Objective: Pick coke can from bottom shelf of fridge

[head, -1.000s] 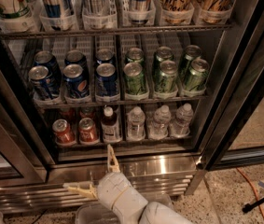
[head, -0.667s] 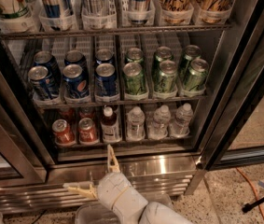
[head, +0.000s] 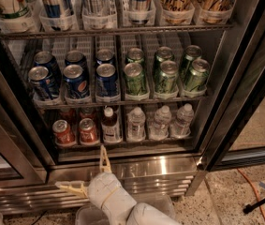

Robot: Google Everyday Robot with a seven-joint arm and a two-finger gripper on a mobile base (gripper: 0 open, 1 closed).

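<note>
A: Gripper, where and what state?
B: Gripper (head: 89, 175) is low in the frame, outside the fridge (head: 218, 93), in front of the ribbed steel base (head: 165, 170). Fingers are spread wide, one pointing up at the shelf edge, one pointing left. Nothing is between them.

A: Target?
B: Coke can (head: 88, 131) stands upright at the front of the bottom shelf (head: 136, 145), left half, second lane in. It's above the gripper and apart from it, no contact.

A: Anything confusable?
B: Yes, a second red can (head: 62, 132) stands just beside it on the left, same row. There are more reddish shapes behind both, too dim to call.

A: Neighbours on the right?
B: A dark bottle (head: 109, 125) with a white cap stands right beside the coke can. Then three water bottles (head: 160, 122) fill the rest of the row.

A: Shelf above?
B: Blue cans (head: 77, 82) on the left, green cans (head: 165, 76) on the right, two rows deep. That shelf hangs low over the bottom row's tops. Tall cans and cups are on the top one.

A: What stands in the way?
B: The steel front edge of the bottom shelf sits between the gripper and the can. The front of the can itself is uncovered.

A: Floor?
B: Speckled floor (head: 225, 198) at the right, with an orange cable (head: 252, 192) across it.
</note>
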